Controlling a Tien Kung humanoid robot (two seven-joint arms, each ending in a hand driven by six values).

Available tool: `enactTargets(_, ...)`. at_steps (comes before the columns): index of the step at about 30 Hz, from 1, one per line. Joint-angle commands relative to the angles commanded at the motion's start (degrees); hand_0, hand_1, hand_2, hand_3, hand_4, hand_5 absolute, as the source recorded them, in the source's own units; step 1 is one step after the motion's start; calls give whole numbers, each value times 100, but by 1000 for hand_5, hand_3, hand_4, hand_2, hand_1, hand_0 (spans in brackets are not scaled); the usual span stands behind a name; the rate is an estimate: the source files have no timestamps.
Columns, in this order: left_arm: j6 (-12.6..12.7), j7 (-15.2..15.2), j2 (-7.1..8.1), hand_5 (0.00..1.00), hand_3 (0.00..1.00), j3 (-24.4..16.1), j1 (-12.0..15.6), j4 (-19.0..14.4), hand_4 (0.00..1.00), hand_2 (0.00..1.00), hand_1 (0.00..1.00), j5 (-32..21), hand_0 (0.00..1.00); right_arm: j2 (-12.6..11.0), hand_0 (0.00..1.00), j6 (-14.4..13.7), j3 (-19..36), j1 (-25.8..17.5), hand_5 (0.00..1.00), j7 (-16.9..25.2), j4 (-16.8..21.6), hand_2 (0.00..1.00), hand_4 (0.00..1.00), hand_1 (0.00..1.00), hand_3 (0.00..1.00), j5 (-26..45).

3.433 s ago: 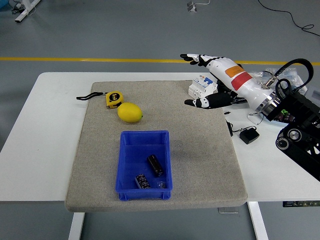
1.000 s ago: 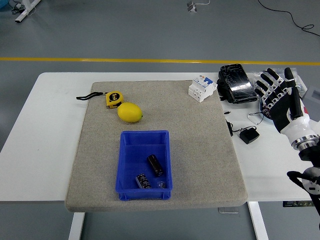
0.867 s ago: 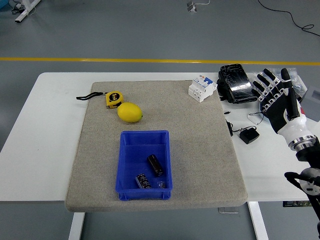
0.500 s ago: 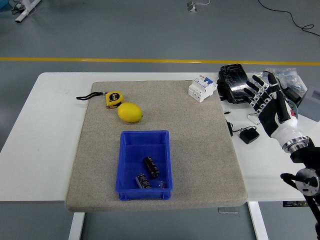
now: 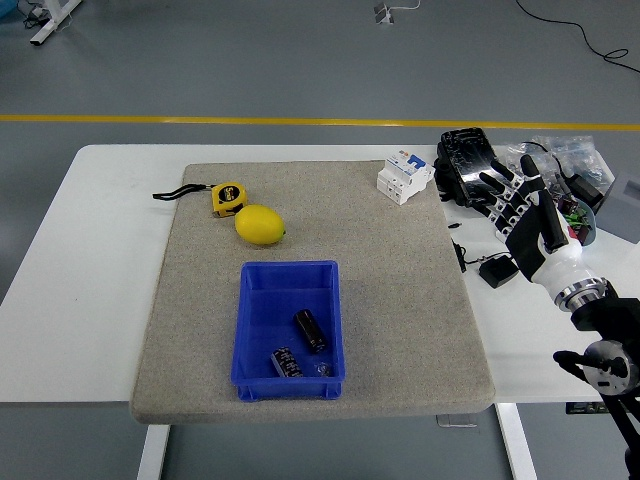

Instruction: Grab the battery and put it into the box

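A blue box (image 5: pixel 289 328) sits on the grey mat (image 5: pixel 400 300) near its front edge. Two black cylindrical batteries lie inside it: one (image 5: pixel 310 330) in the middle, one (image 5: pixel 285 362) near the front wall. My right hand (image 5: pixel 520 212) is at the right side of the table, past the mat's right edge, raised with its fingers (image 5: pixel 497 180) spread and holding nothing. It is far from the box. The left arm is out of view.
A lemon (image 5: pixel 260 225) and a yellow tape measure (image 5: pixel 227 198) lie on the mat's back left. A white circuit breaker (image 5: pixel 403 176) stands at the mat's back right. A black pack (image 5: pixel 466 163), a small black adapter (image 5: pixel 497 272) and cables lie on the table by my hand.
My right hand has drawn back from over the mat's back right to the table's right side, then drifted slightly left and down. The middle battery in the box shifted a little.
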Motion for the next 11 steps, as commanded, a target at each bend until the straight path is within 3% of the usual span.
enactTargets(11,2,-45,-9,573,572,80,-79,-2,630,596,554,-111,576,-29,898,16,3,48,886,-74,9,879,998,866,911,-10)
